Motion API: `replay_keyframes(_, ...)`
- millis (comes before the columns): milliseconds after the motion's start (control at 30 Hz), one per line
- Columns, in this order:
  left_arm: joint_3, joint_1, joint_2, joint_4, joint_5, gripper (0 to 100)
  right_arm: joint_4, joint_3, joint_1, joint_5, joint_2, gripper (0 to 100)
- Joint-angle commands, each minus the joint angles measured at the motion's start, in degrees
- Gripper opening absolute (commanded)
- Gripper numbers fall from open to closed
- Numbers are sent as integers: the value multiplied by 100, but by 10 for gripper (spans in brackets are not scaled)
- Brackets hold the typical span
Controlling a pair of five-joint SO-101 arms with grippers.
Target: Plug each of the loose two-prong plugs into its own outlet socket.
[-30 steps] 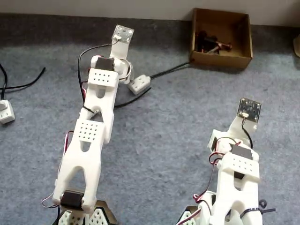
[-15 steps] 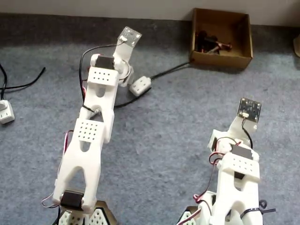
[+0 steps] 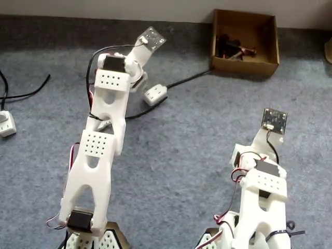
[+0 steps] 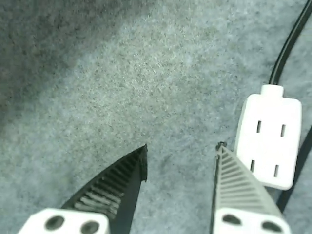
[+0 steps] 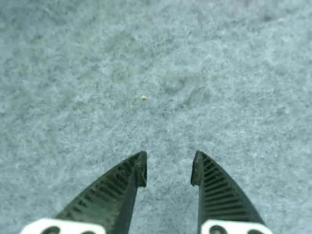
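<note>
My left gripper (image 4: 181, 148) has swung round in the last second, jaws wide apart (holding nothing), bringing the white outlet block (image 4: 269, 141) just beside one fingertip (image 4: 234, 180), probably lining up on it.

speckled blue-grey carpet floor (image 3: 176, 129) everywhere. plain white plastic outlet block (image 4: 269, 141) on a shiny black cord (image 4: 287, 46). tan brown cardboard box (image 3: 244, 66). matte black with ridges, white at the base: left gripper (image 4: 181, 151) and right gripper (image 5: 168, 168) alike.

Outlet block (image 3: 154, 94) (white) beside left arm (image 3: 106, 119)
</note>
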Motion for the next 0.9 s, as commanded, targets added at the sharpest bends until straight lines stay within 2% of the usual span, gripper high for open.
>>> replay_keyframes(0, -198, 75, -699, 53, -202, 214, -101, 13, -48, 53, -163, 152)
replay_keyframes(433, -198, 101, -892, 914, -369, 213, -101, 13, -48, 62, -163, 152)
replay_keyframes(567, -207, 110, -892, 932, -26, 213, -101, 13, -48, 62, -163, 152)
replay_keyframes(867, -207, 207, -910, 1169, 176, 213, -101, 13, -48, 62, -163, 152)
